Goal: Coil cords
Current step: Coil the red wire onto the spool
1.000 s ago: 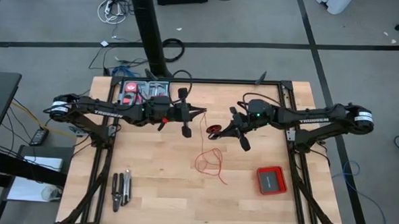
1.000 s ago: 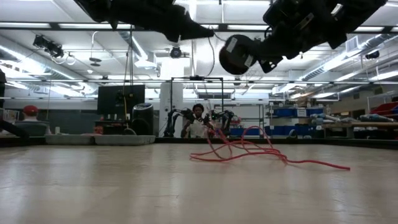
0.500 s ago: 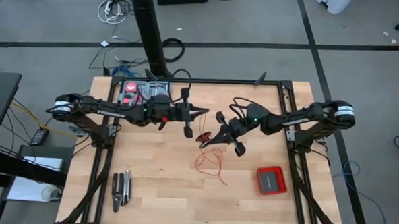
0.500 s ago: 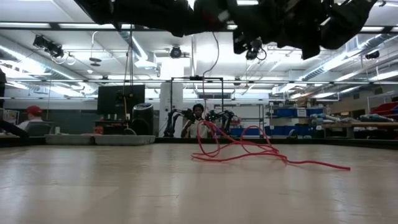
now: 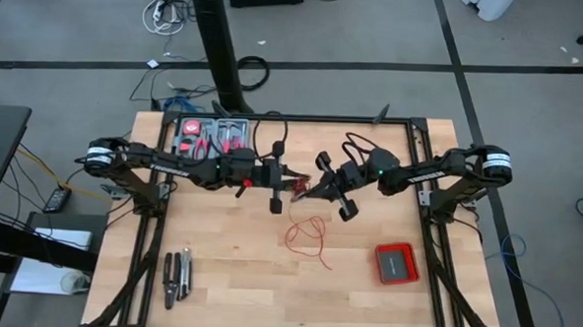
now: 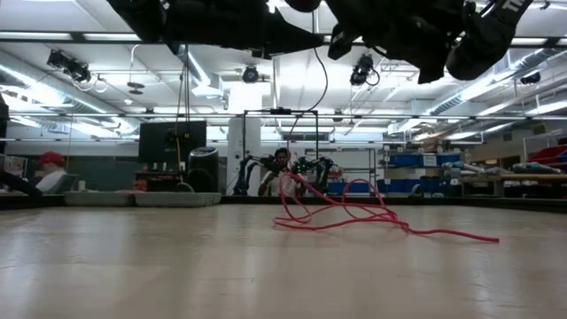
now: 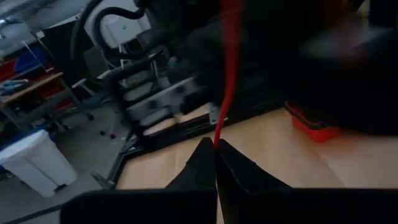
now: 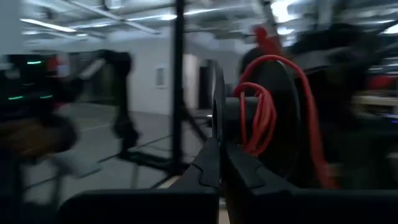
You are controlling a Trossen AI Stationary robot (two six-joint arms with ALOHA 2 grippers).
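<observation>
Now your thin red wire [image 5: 308, 235] sprawls in loose loops on the pale wood worktop [image 5: 237, 279]; above, left pincer [image 5: 293, 183] pinches its strand, right pincer [image 5: 308, 192] clamps the black spool [image 8: 261, 118].

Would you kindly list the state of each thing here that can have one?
red wire: mostly uncoiled, loose loops on the table, one strand rising to the grippers
black spool: off the table, a few red turns on it
left gripper: jaws shut on the red wire, raised
right gripper: jaws shut, raised, at the spool
red box: lying flat, untouched
pliers: lying unused
</observation>
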